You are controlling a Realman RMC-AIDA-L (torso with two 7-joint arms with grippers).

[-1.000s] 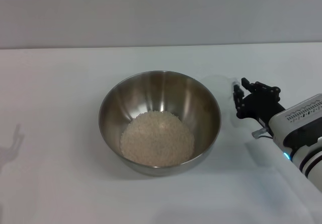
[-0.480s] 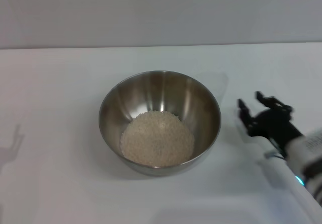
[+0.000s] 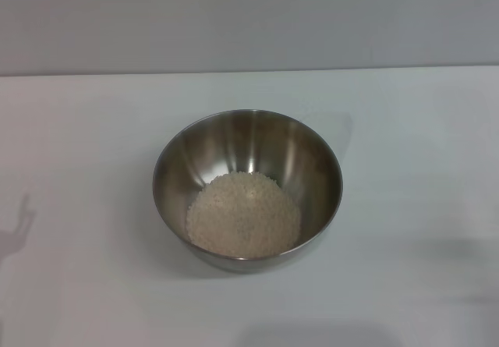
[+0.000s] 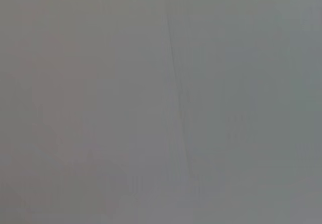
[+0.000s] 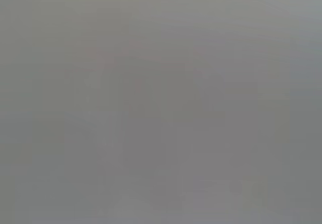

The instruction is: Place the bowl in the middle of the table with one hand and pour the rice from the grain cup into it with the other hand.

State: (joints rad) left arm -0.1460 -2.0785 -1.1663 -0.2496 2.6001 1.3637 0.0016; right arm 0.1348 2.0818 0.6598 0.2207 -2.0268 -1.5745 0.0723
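The steel bowl stands in the middle of the white table in the head view. A mound of off-white rice lies in its bottom. A faint translucent shape shows just past the bowl's right rim; I cannot tell whether it is the grain cup. Neither gripper nor arm shows in the head view. Both wrist views show only a plain grey surface, with no fingers and no objects.
A grey wall runs behind the table's far edge. A thin shadow of an arm falls on the table at the left edge. A soft shadow lies on the table at the right.
My right gripper, nearly closed beside the bowl's right rim a second ago, has drawn back toward the lower right and left the head view. The bowl and rice have not moved.
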